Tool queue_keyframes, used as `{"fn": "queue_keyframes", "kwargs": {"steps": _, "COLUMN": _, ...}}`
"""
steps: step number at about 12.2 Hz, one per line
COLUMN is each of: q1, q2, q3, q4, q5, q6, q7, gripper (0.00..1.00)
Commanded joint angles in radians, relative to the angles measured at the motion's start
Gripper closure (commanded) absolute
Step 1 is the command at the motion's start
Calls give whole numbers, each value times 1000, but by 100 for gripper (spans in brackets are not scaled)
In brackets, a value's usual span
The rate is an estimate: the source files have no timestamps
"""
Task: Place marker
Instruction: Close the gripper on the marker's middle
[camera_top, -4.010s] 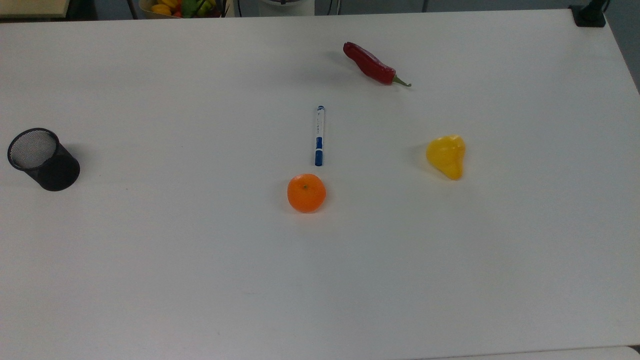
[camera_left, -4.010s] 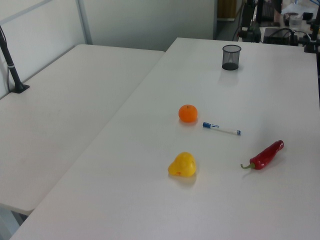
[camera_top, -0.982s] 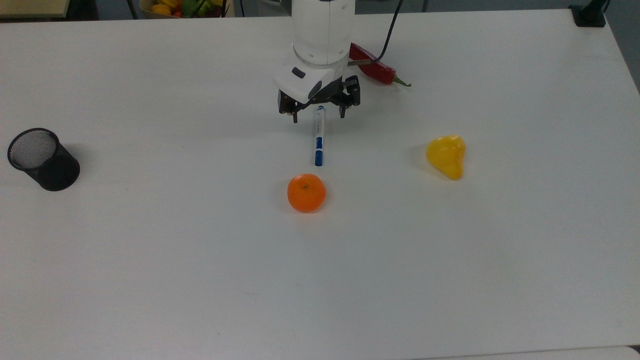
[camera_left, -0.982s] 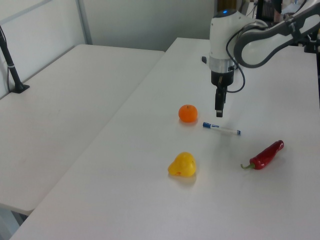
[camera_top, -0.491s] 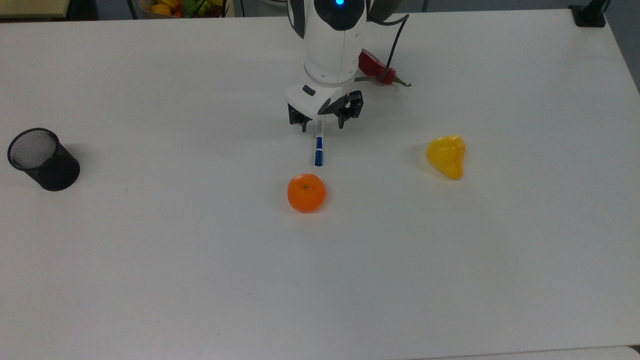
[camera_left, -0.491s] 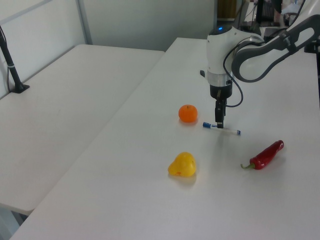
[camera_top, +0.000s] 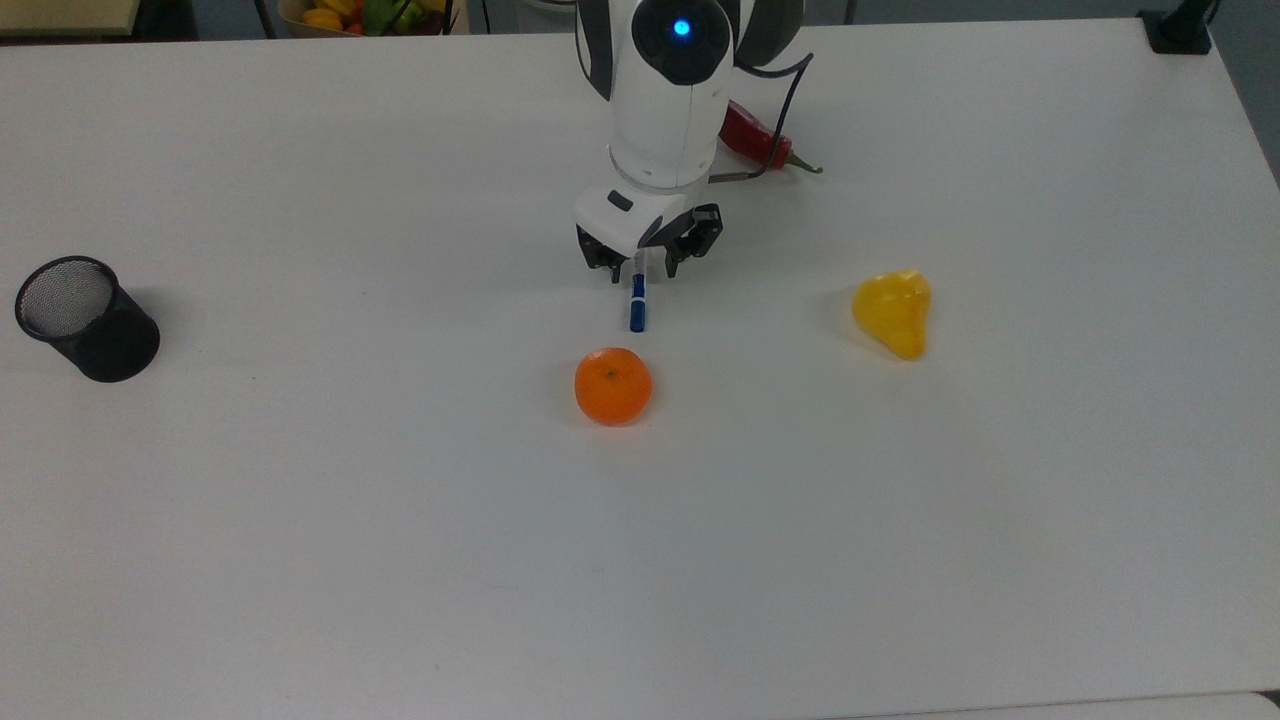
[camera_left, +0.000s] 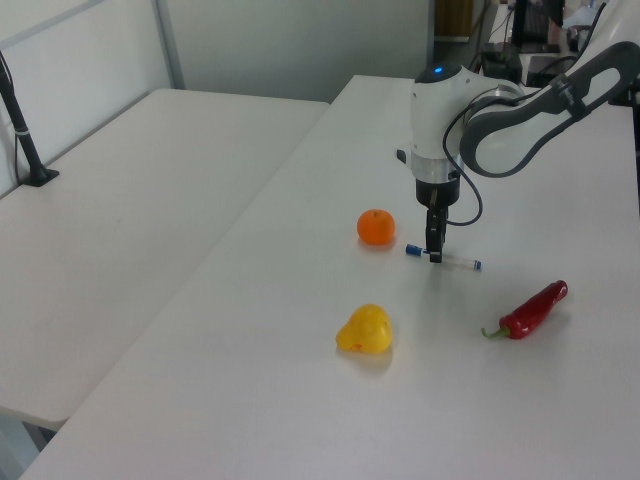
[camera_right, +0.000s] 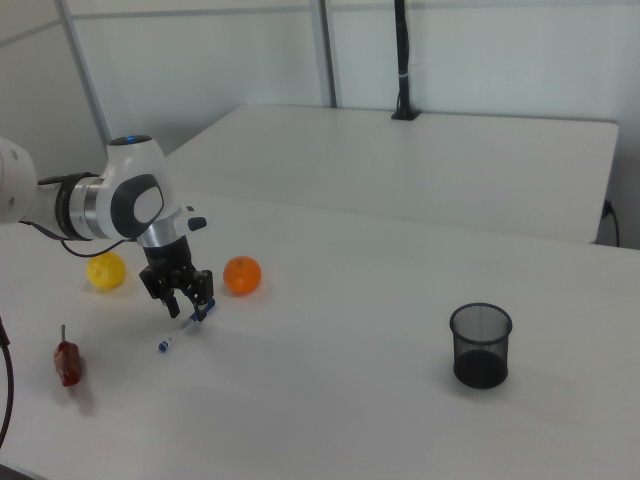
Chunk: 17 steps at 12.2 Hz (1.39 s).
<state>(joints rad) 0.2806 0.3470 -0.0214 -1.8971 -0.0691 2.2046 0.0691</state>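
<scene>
Since the previous frame, the gripper (camera_top: 640, 272) had descended onto the marker (camera_top: 637, 303), fingers spread wide astride its barrel. White table (camera_top: 300, 520) offered broad open room across the lower frame of the top view. Arm (camera_top: 672, 90) stood near-vertical at upper centre. Mesh cup (camera_top: 85, 317) sat at the left edge; yellow pepper (camera_top: 893, 311), orange (camera_top: 613, 386) and chili (camera_top: 752, 137) lay nearby. Marker lay flat at centre, just above the orange.

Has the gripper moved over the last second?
Yes. In the top view the gripper has come down along the marker toward the orange; the marker itself lies where it did.
</scene>
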Motion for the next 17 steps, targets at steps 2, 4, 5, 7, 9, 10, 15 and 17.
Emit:
{"fn": "queue_keyframes", "kwargs": {"steps": 2, "q1": 8, "q2": 1, "q3": -5, "q4": -16, "q5": -32, "q6": 30, "q7": 28, "gripper": 47}}
{"fn": "queue_keyframes", "kwargs": {"steps": 4, "q1": 6, "q2": 4, "q3": -5, "q4": -17, "q5": -52, "q6": 30, "q7": 28, "gripper": 67}}
{"fn": "queue_keyframes", "kwargs": {"steps": 5, "q1": 5, "q2": 3, "q3": -5, "q4": -17, "q5": -52, "q6": 30, "q7": 28, "gripper": 85}}
{"fn": "queue_keyframes", "kwargs": {"steps": 7, "q1": 5, "q2": 3, "q3": -5, "q4": -20, "q5": -52, "q6": 29, "q7": 28, "gripper": 96}}
{"fn": "queue_keyframes", "kwargs": {"steps": 9, "q1": 6, "q2": 4, "q3": -5, "q4": -22, "q5": -52, "q6": 29, "q7": 26, "gripper": 97}}
{"fn": "queue_keyframes", "kwargs": {"steps": 10, "q1": 6, "q2": 4, "q3": -5, "q4": -22, "q5": -52, "q6": 29, "q7": 28, "gripper": 100}}
{"fn": "queue_keyframes", "kwargs": {"steps": 15, "q1": -11, "q2": -63, "q3": -5, "q4": -13, "q5": -41, "q6": 4, "q7": 32, "gripper": 100}}
{"fn": "queue_keyframes", "kwargs": {"steps": 17, "q1": -26, "q2": -126, "q3": -5, "q4": -8, "q5": -35, "q6": -42, "q7": 28, "gripper": 100}}
